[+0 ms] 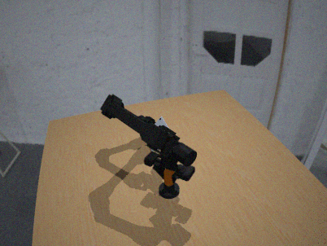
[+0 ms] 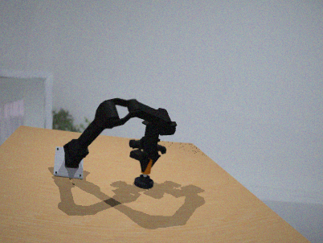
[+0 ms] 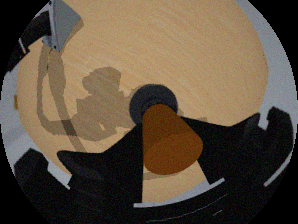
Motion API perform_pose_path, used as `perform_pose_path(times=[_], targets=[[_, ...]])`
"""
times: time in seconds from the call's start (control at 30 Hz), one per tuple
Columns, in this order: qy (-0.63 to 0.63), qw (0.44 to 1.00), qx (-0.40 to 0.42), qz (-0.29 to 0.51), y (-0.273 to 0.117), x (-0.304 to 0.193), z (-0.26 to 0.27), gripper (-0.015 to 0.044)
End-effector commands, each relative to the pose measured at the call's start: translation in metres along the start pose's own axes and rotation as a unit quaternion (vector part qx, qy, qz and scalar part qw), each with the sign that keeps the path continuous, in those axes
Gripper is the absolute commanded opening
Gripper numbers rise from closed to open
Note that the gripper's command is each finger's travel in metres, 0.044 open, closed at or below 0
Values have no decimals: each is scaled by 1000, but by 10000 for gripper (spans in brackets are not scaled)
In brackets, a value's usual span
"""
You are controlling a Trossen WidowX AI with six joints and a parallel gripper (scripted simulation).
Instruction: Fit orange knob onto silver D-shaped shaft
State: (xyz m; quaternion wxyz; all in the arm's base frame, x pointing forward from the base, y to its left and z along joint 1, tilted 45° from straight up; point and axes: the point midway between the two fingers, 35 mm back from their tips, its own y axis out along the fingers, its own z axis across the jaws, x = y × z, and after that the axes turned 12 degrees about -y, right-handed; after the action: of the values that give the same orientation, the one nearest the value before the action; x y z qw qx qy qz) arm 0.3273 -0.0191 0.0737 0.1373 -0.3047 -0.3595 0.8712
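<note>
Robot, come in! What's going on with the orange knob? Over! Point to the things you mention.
Gripper (image 1: pixel 169 173) (image 2: pixel 147 165) (image 3: pixel 160 123) shut on orange knob (image 1: pixel 169 177) (image 2: pixel 148 166) (image 3: pixel 172 145). Knob above round pedestal (image 1: pixel 168 191) (image 2: pixel 144 183) (image 3: pixel 140 102), not seated. Nothing seen blocking.

1 knob (image 1: pixel 169 177) (image 2: pixel 148 166) (image 3: pixel 172 142) is above the pedestal (image 1: pixel 168 191) (image 2: pixel 144 183) (image 3: pixel 140 102) on the table (image 1: pixel 244 171) (image 2: pixel 225 201) (image 3: pixel 200 55).

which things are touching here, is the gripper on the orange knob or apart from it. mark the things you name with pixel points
Touching: the wrist view shows the gripper (image 1: pixel 168 170) (image 2: pixel 149 165) (image 3: pixel 160 123) with its dark fingers against both sides of the orange knob (image 1: pixel 168 177) (image 2: pixel 148 166) (image 3: pixel 172 145).
</note>
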Motion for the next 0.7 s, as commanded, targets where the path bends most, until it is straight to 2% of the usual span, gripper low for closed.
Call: perform_pose_path(times=[0.0,0.4,0.67], targets=[[-1,1000,-1,1,1,0,0,0],[-6,1000,-1,1,-4,1,0,0],[-106,994,-1,1,-2,1,-1,0]])
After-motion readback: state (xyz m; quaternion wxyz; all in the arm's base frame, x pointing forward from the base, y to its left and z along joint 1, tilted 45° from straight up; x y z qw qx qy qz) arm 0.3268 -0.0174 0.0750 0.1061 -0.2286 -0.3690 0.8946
